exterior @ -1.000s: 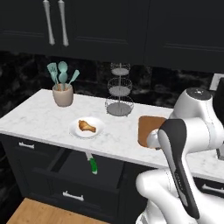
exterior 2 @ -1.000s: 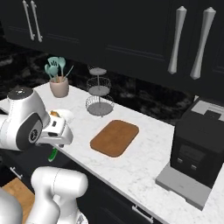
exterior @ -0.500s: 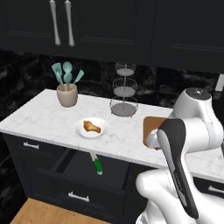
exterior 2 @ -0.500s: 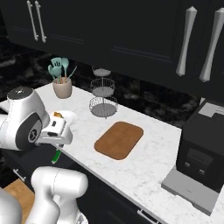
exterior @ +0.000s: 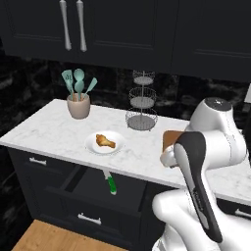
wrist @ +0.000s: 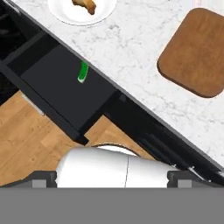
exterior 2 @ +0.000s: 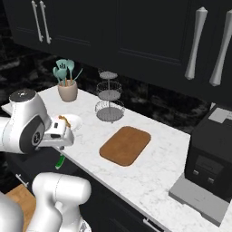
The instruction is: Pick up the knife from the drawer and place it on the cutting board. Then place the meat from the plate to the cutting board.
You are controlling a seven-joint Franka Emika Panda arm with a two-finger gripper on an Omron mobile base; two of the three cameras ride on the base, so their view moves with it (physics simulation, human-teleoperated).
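The knife (wrist: 83, 72), slim with a bright green handle, lies in the open black drawer (wrist: 52, 81) under the counter's front edge; it also shows as the knife (exterior: 112, 185) and the knife (exterior 2: 60, 161). A golden-brown piece of meat (exterior: 105, 141) rests on the white plate (exterior: 93, 147) just above the drawer. The reddish-brown cutting board (exterior 2: 125, 145) lies bare on the marble to the right. My gripper (wrist: 111, 178) is open and holds nothing. It hangs high above the counter's front edge, between the plate and the board, looking down.
A beige cup of teal utensils (exterior: 78, 100) and a three-tier wire stand (exterior: 142, 105) sit at the back of the counter. A black coffee machine (exterior 2: 213, 154) stands at the far right. Black cupboard doors hang overhead, and wooden floor (wrist: 26, 140) lies below the drawer.
Both base views have shifted a little, so the base has driven and the scene slid rightward in the left view. The arm keeps its pose and the jaws stay open.
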